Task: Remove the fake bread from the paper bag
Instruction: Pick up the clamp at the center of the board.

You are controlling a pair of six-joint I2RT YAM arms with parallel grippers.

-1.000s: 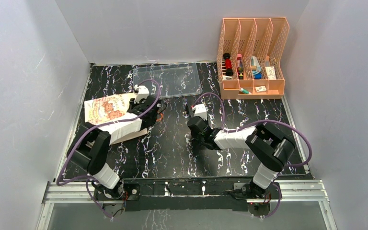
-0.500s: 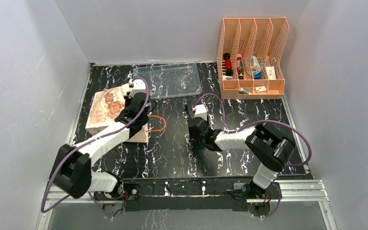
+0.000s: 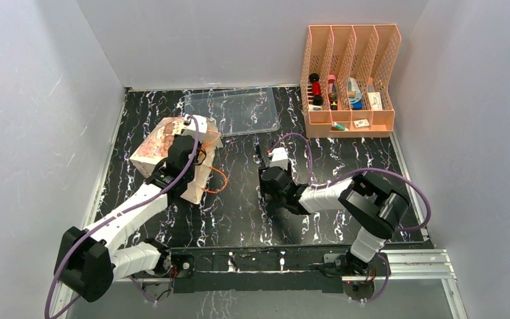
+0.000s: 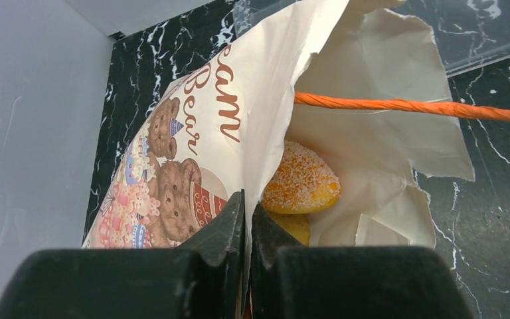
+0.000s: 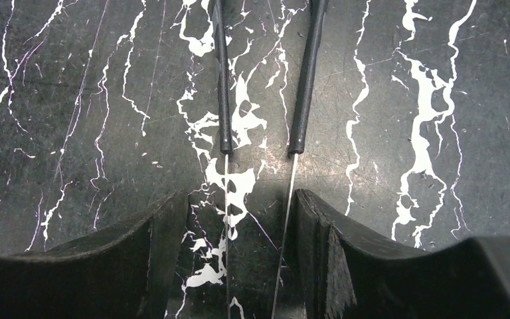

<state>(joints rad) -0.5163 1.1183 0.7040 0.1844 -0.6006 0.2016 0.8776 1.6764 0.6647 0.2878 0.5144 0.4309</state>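
Two pieces fake bread [image 4: 301, 186] inside paper bag [image 4: 265, 86], just beyond left hand [image 4: 247, 206] pinching rim; right hand [image 5: 239, 199] spread.

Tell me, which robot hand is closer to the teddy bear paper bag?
Left. The left gripper is pinching the rim of the paper bag at its open mouth. The right gripper is apart from it, open over the table off to the bag's right.

orange cord [image 4: 405, 105] crosses paper bag [image 4: 192, 126] mouth

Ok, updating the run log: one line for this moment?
left end effector: shut on cream-tan paper bag | golden fake bread: inside bag | right end effector: open, empty
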